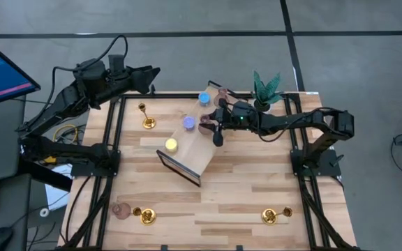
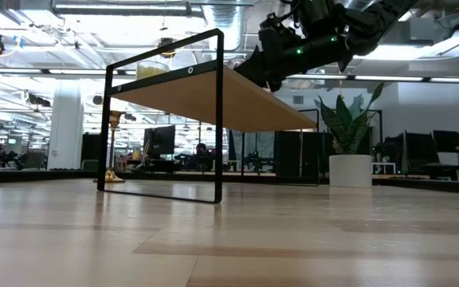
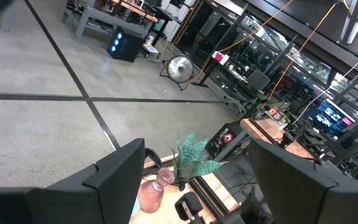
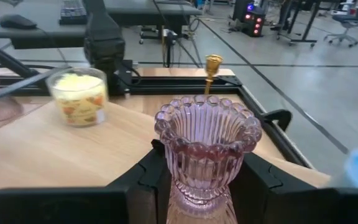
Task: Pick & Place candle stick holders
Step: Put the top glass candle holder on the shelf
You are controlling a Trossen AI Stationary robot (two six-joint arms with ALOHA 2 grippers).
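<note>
The right claw (image 1: 211, 125) stands over the raised wooden shelf (image 1: 190, 157) near the middle of the desk (image 1: 243, 195), clenched on a ribbed dusty-pink candle holder (image 4: 207, 149) that sits upright between its two fingers (image 4: 145, 177); in the low view the same claw (image 2: 273, 76) hangs at the shelf's far upper edge; on the shelf top rest a yellow candle holder (image 1: 171, 145), a violet one (image 1: 188, 123) and a blue one (image 1: 204, 99), set in a diagonal row and apart from each other; another pink holder (image 1: 222, 91) stands just to the right of the blue one; a gold stemmed holder (image 1: 148, 118) stands upright on the desk near the back left; at the front left stand a pink holder (image 1: 122, 210) and a gold one (image 1: 146, 216) side by side; a further gold holder (image 1: 273, 216) stands at the front right; a green plant in a white pot (image 1: 264, 90) occupies the back right corner; the left claw (image 1: 149, 75) is raised beyond the back left edge of the desk, released, its fingers (image 3: 114, 180) spread wide with nothing between them.
</note>
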